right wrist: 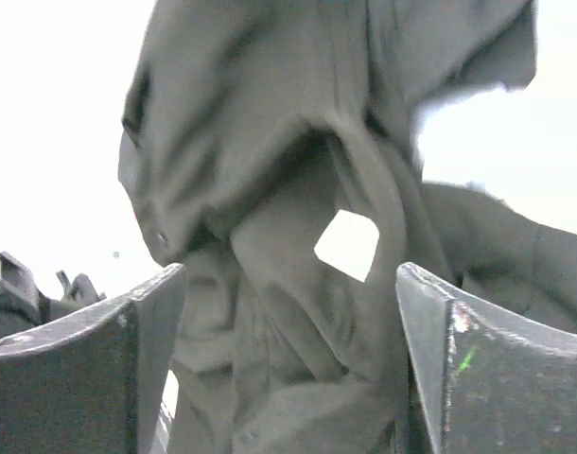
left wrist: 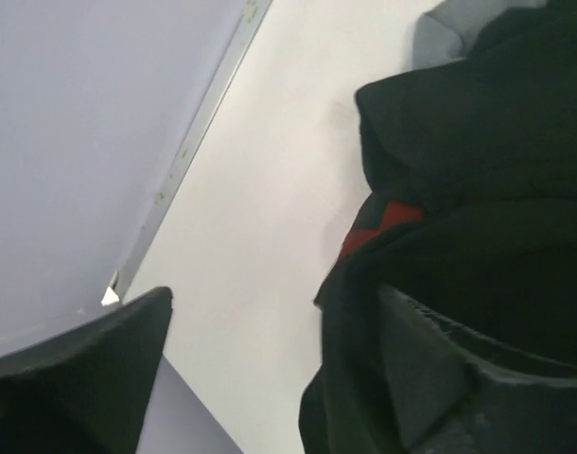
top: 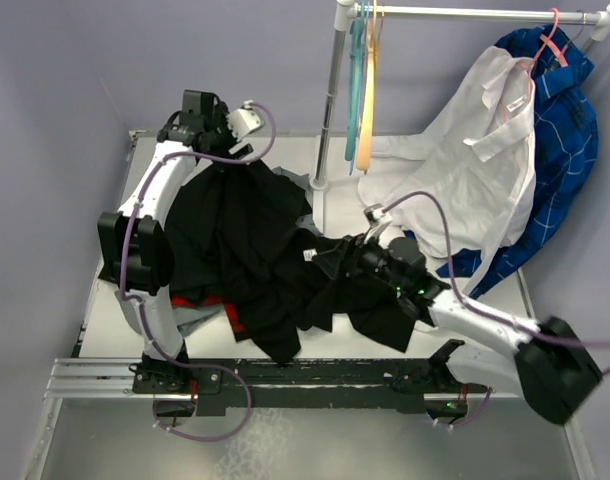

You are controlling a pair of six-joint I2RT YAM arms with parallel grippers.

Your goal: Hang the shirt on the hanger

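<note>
The black shirt lies heaped in the middle of the table, with its upper part pulled up toward my left gripper. In the left wrist view my left gripper is open, and black fabric lies against its right finger. My right gripper is above the shirt's right side. It is open, with folds of the shirt below its fingers. The yellow-orange hanger hangs on the rack at the back, apart from both grippers.
A teal hanger hangs beside the yellow one on the rack pole. A white shirt on a pink hanger and a blue plaid shirt hang at the right. A red-and-black garment lies under the heap. The wall stands close on the left.
</note>
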